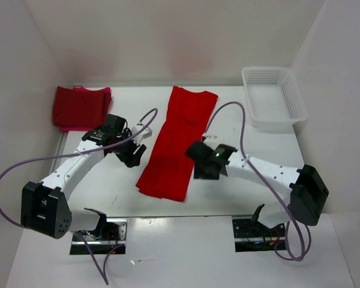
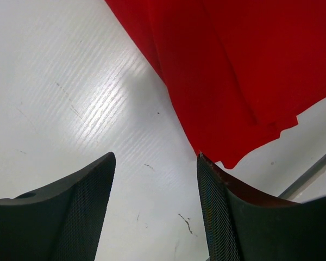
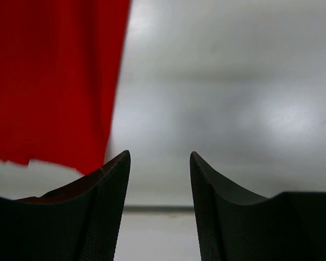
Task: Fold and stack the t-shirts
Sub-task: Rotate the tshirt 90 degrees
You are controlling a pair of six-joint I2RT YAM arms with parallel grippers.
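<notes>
found red shirt laid long at centre; left gripper just left, right gripper just right, jaws apart, holding nothing.

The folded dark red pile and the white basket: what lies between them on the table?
In the top view, a long bright red t-shirt, with bare table either side.

Basket right of t-shirt (stack left)

- Bright red t-shirt: folded lengthwise into a long flat strip, slanting across the middle.
- Dark maroon t-shirt: folded, far left, atop the pink t-shirt (only its edges show).
</notes>
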